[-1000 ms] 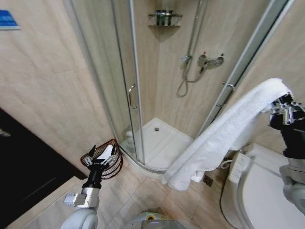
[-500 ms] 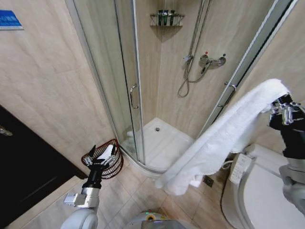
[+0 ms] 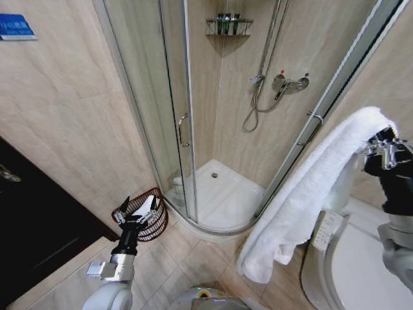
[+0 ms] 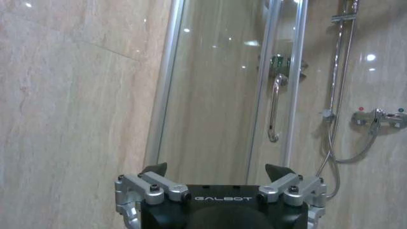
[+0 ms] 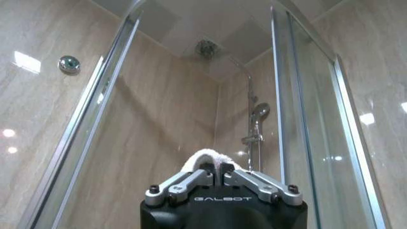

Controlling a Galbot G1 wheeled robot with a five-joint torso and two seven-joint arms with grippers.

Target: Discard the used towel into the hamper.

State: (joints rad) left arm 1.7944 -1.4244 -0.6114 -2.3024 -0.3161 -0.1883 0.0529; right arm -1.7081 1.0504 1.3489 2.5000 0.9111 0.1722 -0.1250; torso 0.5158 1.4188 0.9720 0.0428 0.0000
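Note:
In the head view, the white towel [image 3: 310, 187] hangs in a long diagonal drape from my right gripper [image 3: 379, 139], which is raised at the right and shut on its upper end. The towel's lower end dangles above the floor by the shower's edge. The right wrist view shows the fingers closed together with a tuft of towel [image 5: 203, 155] between them, at the right gripper [image 5: 215, 167]. The hamper [image 3: 157, 227], a small dark reddish-brown open-weave basket, stands on the floor at the lower left against the wall. My left gripper [image 3: 139, 206] is held in front of it, open and holding nothing [image 4: 219, 171].
A corner shower with curved glass doors [image 3: 168, 116] and a white tray [image 3: 222, 194] fills the middle. A white toilet [image 3: 361, 258] sits at the lower right under the right arm. A dark door [image 3: 32, 219] lies at the left. Tiled floor [image 3: 193, 258] separates hamper and towel.
The camera has shifted slightly, sliding the room to the right. The towel's lower end has swung right and down, so it hangs more steeply. Both grippers keep their places.

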